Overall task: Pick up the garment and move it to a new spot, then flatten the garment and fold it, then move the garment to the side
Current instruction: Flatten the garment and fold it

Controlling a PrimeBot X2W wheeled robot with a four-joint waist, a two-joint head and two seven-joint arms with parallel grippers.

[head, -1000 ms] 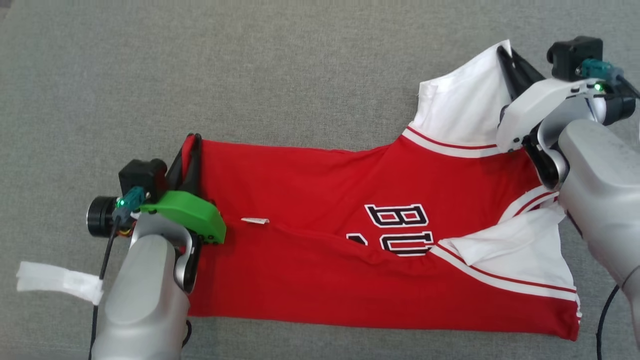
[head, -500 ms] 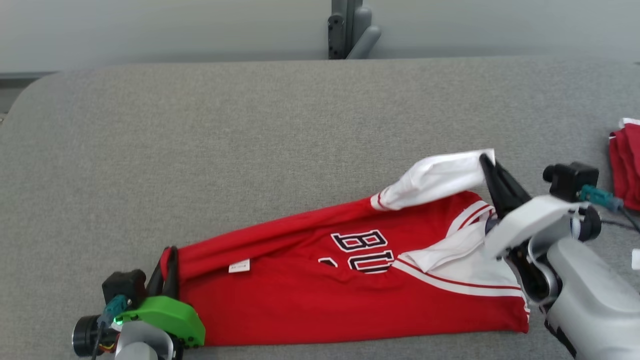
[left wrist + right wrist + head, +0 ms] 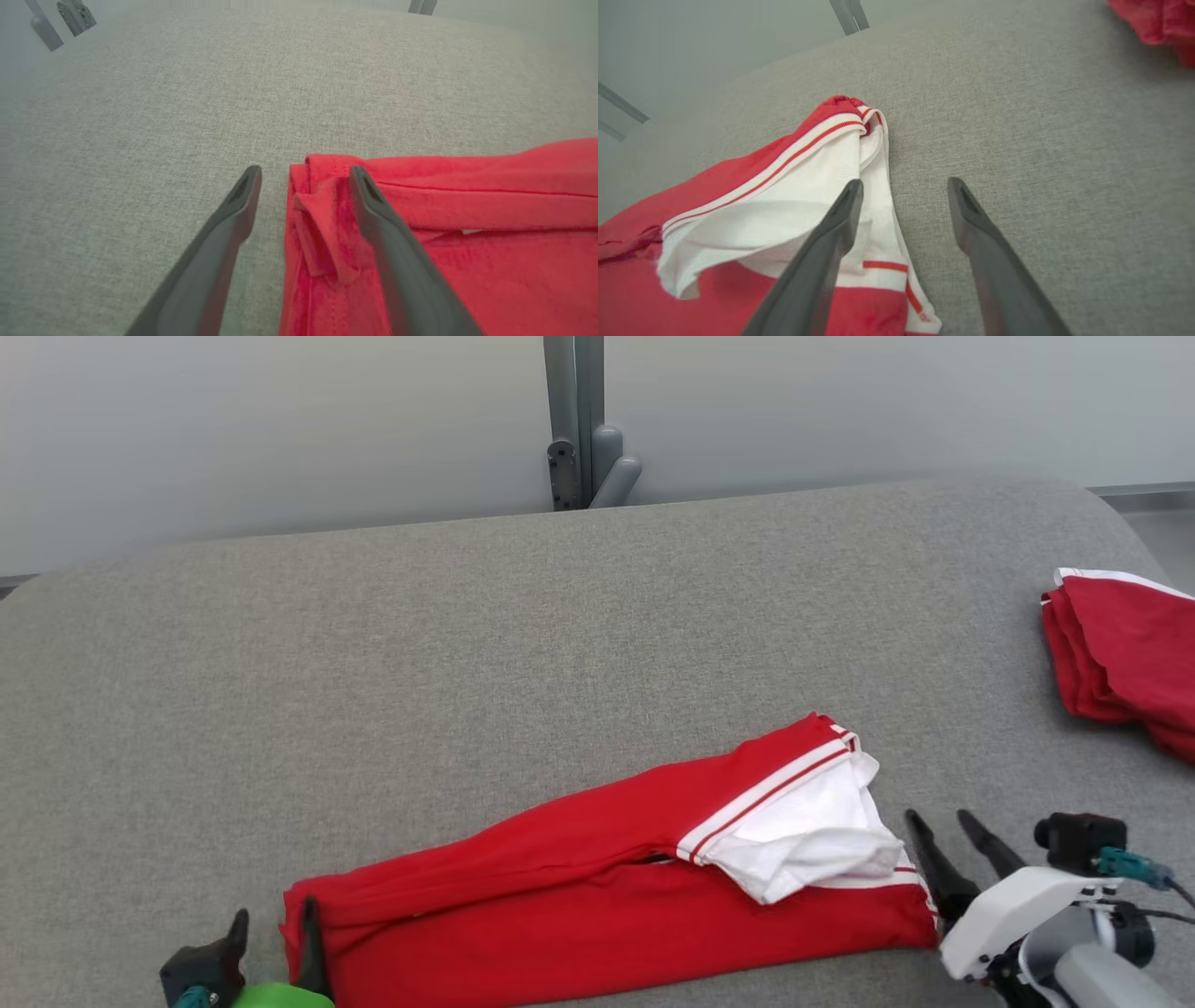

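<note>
Left gripper (image 3: 274, 919): released, fingers spread astride the left end of the garment (image 3: 597, 905), one over red cloth, one over bare table (image 3: 373, 663). Right gripper (image 3: 936, 819): released too, nothing held, just beside the right end, by the white sleeve (image 3: 803, 835). Garment folded lengthwise, lying slantwise near the table's front. Far right, well apart: red pile (image 3: 1120, 653).
</note>
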